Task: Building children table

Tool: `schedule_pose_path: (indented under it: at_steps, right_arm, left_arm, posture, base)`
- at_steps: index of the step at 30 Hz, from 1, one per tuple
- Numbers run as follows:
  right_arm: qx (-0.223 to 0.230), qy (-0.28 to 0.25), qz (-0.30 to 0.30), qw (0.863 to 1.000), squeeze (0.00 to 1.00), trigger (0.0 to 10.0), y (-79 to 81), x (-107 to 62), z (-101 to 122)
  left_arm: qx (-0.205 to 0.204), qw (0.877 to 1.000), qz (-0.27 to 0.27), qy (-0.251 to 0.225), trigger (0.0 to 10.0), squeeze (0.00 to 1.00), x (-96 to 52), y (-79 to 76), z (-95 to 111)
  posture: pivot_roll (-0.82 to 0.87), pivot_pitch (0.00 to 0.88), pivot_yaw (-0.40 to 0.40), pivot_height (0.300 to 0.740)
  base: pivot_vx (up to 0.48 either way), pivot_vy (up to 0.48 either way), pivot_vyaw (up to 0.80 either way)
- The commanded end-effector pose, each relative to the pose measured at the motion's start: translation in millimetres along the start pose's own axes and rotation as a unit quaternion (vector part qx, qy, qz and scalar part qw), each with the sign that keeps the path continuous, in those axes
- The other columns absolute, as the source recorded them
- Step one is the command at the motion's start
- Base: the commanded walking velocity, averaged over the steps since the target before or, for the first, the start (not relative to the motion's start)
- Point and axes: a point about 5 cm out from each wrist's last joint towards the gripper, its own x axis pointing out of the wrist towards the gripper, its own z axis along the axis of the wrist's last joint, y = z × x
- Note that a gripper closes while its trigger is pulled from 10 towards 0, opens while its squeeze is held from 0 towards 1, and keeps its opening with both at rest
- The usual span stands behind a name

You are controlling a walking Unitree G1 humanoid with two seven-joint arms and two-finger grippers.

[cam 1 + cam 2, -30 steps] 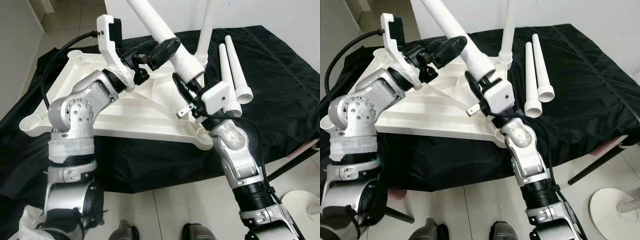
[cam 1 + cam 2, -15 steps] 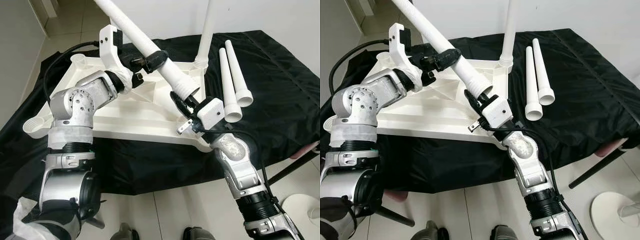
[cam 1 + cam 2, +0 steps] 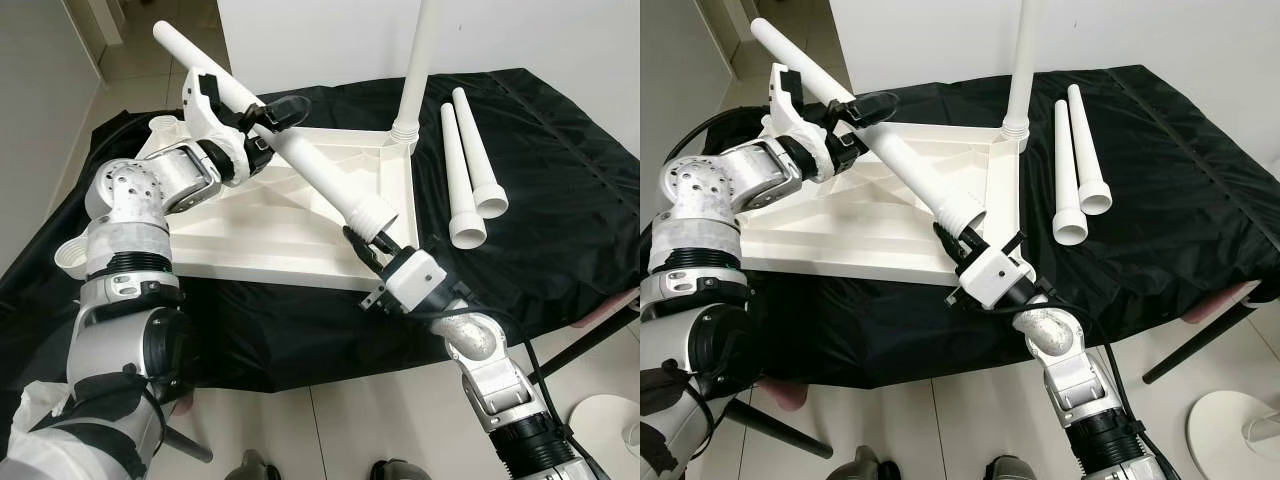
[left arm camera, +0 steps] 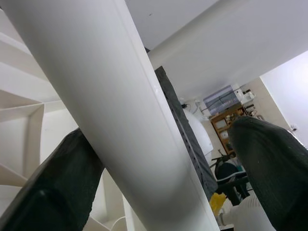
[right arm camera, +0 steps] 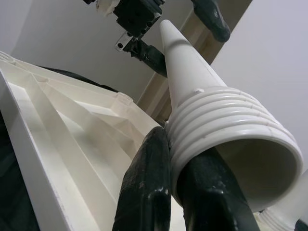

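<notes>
Right wrist view hides the table leg [image 5: 226, 134] threads behind black fingers [image 5: 144, 192].

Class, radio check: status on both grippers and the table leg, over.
Left gripper shut on long white plastic table leg mid-shaft. Right gripper shut on its threaded end. Leg tilted above upturned white tabletop. One leg mounted; two spare legs beside.

Upright table leg [image 3: 418, 60] cut off by top edge

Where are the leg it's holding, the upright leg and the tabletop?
Held leg [image 3: 310, 175]: left eye view, mid-shaft.
Upright leg [image 3: 420, 60]: left eye view, shaft above its socket.
Tabletop [image 3: 840, 235]: right eye view, ribbed underside.
</notes>
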Motion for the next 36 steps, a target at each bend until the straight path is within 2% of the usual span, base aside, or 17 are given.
schedule_pose_path:
  at_steps: [1, 4, 5, 6, 7, 14, 17, 19, 20, 23, 24, 30, 31, 33, 34, 35, 36]
  right_arm:
    - [-0.012, 0.006, 0.005, 1.0, 0.0, 10.0, 3.0, -3.9, -3.7]
    - [-0.026, 0.001, -0.006, 1.0, 0.0, 10.0, 1.5, -5.2, -3.9]
    - [-0.036, -0.002, -0.012, 0.999, 0.0, 10.0, 0.5, -5.3, -3.5]
    - [-0.036, -0.002, -0.012, 0.999, 0.0, 10.0, 0.5, -5.3, -3.5]
    - [-0.044, -0.003, -0.015, 0.999, 0.0, 10.0, 0.1, -5.6, -4.0]
    - [-0.072, -0.013, -0.029, 0.997, 0.0, 10.0, -0.4, -6.5, -4.0]
    - [-0.068, -0.011, -0.043, 0.997, 0.0, 10.0, -2.6, -6.1, -5.4]
    - [-0.045, -0.004, -0.051, 0.998, 0.0, 10.0, -3.8, -5.8, -8.2]
    - [-0.021, -0.004, -0.064, 0.998, 0.82, 10.0, -5.9, -6.0, -9.3]
    - [-0.021, -0.004, -0.064, 0.998, 0.82, 10.0, -5.9, -6.0, -9.3]
    - [-0.018, -0.017, -0.078, 0.997, 1.0, 10.0, -8.5, -7.4, -7.1]
    - [-0.039, -0.043, -0.155, 0.986, 1.0, 10.0, -11.5, -21.6, -2.1]
    - [-0.037, -0.04, -0.161, 0.985, 0.9, 10.0, -7.5, -26.3, -2.0]
    - [-0.037, -0.04, -0.161, 0.985, 0.9, 10.0, -7.5, -26.3, -2.0]
    - [-0.043, -0.037, -0.169, 0.984, 0.66, 10.0, -5.2, -30.8, -1.5]
    - [-0.053, -0.028, -0.176, 0.983, 0.51, 10.0, -3.0, -36.8, -2.7]
    - [-0.053, -0.011, -0.181, 0.982, 0.48, 10.0, -1.1, -43.4, -6.1]
  left_arm:
    - [0.002, 1.0, -0.02, -0.011, 10.0, 0.0, 0.3, -9.7, 9.8]
    - [-0.007, 1.0, -0.023, -0.017, 10.0, 0.0, 0.5, -10.7, 12.3]
    - [-0.022, 0.999, -0.017, -0.019, 4.3, 0.0, 0.7, -9.1, 15.1]
    - [-0.022, 0.999, -0.017, -0.019, 4.3, 0.0, 0.7, -9.1, 15.1]
    - [-0.035, 0.999, -0.012, -0.029, 0.0, 0.0, 0.2, -6.6, 19.2]
    - [-0.062, 0.997, -0.007, -0.035, 0.0, 0.0, -1.5, -4.3, 27.5]
    - [-0.065, 0.997, -0.007, -0.038, 0.0, 0.0, -1.8, -4.2, 29.1]
    - [-0.065, 0.997, -0.008, -0.041, 0.0, 0.0, -2.1, -4.3, 30.1]
    - [-0.067, 0.997, -0.009, -0.042, 0.0, 0.0, -2.4, -4.3, 31.1]
    - [-0.067, 0.997, -0.009, -0.042, 0.0, 0.0, -2.4, -4.3, 31.1]
    - [-0.066, 0.997, -0.007, -0.045, 0.0, 0.0, -2.9, -3.8, 32.3]
    - [-0.079, 0.996, -0.006, -0.045, 0.0, 0.0, -3.2, -2.9, 37.1]
    - [-0.078, 0.996, -0.005, -0.042, 10.0, 0.0, -3.0, -3.1, 38.0]
    - [-0.078, 0.996, -0.005, -0.042, 10.0, 0.0, -3.0, -3.1, 38.0]
    - [-0.079, 0.996, -0.006, -0.041, 10.0, 0.0, -2.9, -3.6, 39.0]
    - [-0.077, 0.996, -0.001, -0.041, 10.0, 0.0, -3.0, -2.9, 40.5]
    - [-0.071, 0.996, 0.008, -0.045, 10.0, 0.0, -3.7, -1.3, 42.5]
  posture:
    - [-0.08, 0.062, 0.109, 0.74]
    - [-0.07, 0.065, 0.113, 0.74]
    - [-0.07, 0.068, 0.118, 0.74]
    - [-0.07, 0.068, 0.118, 0.74]
    - [-0.07, 0.071, 0.12, 0.74]
    - [-0.06, 0.08, 0.121, 0.74]
    - [-0.06, 0.082, 0.121, 0.74]
    - [-0.06, 0.083, 0.12, 0.74]
    - [-0.06, 0.083, 0.119, 0.74]
    - [-0.06, 0.083, 0.119, 0.74]
    - [-0.06, 0.085, 0.118, 0.74]
    - [-0.05, 0.093, 0.121, 0.74]
    - [-0.05, 0.095, 0.122, 0.74]
    - [-0.05, 0.095, 0.122, 0.74]
    - [-0.05, 0.095, 0.122, 0.74]
    - [-0.05, 0.099, 0.129, 0.74]
    - [-0.05, 0.101, 0.13, 0.74]
  base:
    - [0.0, 0.0, 0.0]
    - [0.0, 0.0, 0.0]
    - [0.0, 0.0, 0.0]
    - [0.0, 0.0, 0.0]
    - [0.0, 0.0, 0.0]
    - [0.0, 0.0, 0.0]
    - [0.0, 0.0, 0.0]
    - [0.0, 0.0, 0.0]
    - [0.0, 0.0, 0.0]
    - [0.0, 0.0, 0.0]
    - [0.0, 0.0, 0.0]
    - [0.0, 0.0, 0.0]
    - [0.0, 0.0, 0.0]
    - [0.0, 0.0, 0.0]
    - [0.0, 0.0, 0.0]
    - [0.0, 0.0, 0.0]
    - [0.0, 0.0, 0.0]
